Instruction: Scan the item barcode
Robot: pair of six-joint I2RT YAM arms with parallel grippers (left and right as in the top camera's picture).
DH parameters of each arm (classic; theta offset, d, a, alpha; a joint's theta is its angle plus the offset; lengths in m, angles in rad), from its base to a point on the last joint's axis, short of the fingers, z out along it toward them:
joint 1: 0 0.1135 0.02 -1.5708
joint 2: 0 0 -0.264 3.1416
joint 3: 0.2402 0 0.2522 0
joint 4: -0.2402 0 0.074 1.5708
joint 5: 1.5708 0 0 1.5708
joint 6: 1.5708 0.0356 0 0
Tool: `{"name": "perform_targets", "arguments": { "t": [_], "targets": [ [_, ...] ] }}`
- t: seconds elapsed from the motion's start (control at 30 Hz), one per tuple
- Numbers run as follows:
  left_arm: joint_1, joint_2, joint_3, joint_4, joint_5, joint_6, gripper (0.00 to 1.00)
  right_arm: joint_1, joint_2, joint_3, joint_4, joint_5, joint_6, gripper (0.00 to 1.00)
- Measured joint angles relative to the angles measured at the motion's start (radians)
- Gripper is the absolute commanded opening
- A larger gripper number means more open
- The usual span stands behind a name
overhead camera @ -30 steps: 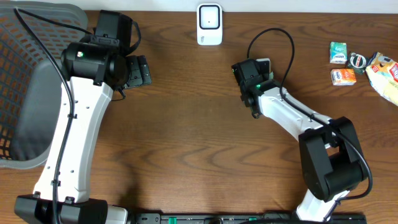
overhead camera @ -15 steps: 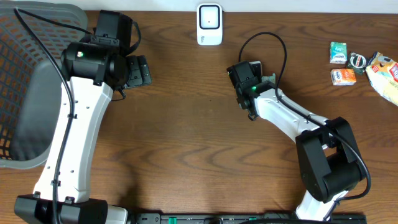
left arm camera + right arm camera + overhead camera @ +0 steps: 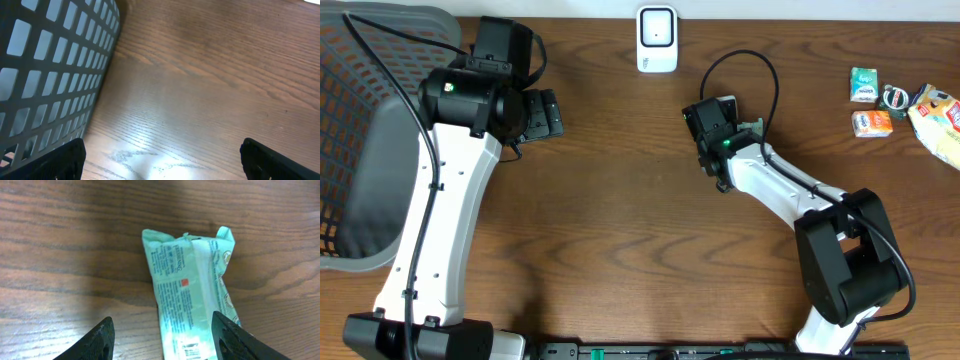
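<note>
The pale green packet lay flat on the wooden counter, long axis running away from the wrist camera and slightly tilted. Its back faced up — fine print, a small red square, a lengthwise seam, and a barcode at the near end, cut off by the frame. The white scanner stood at the counter's far edge, well apart from it.

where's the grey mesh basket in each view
overhead: the basket sits at the far left edge of the picture.
left wrist: its mesh wall fills the upper left corner.
right wrist: not in it.
shared landmark: the brown wood table, which shows in all three views.
</note>
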Motion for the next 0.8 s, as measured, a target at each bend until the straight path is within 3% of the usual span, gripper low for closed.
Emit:
{"name": "perform_targets", "arguments": {
  "t": [0.23, 0.63, 0.8],
  "targets": [
    [0.0, 0.0, 0.0, 0.0, 0.0, 0.0, 0.98, -0.117, 0.0, 0.0, 0.009, -0.077, 0.022, 0.63],
    [0.0, 0.0, 0.0, 0.0, 0.0, 0.0, 0.98, -0.466, 0.0, 0.007, 0.047, -0.83, -0.029, 0.66],
    [0.0, 0.0, 0.0, 0.0, 0.0, 0.0, 0.98, -0.541, 0.0, 0.014, 0.051, -1.021, -0.035, 0.66]
  ]
}}
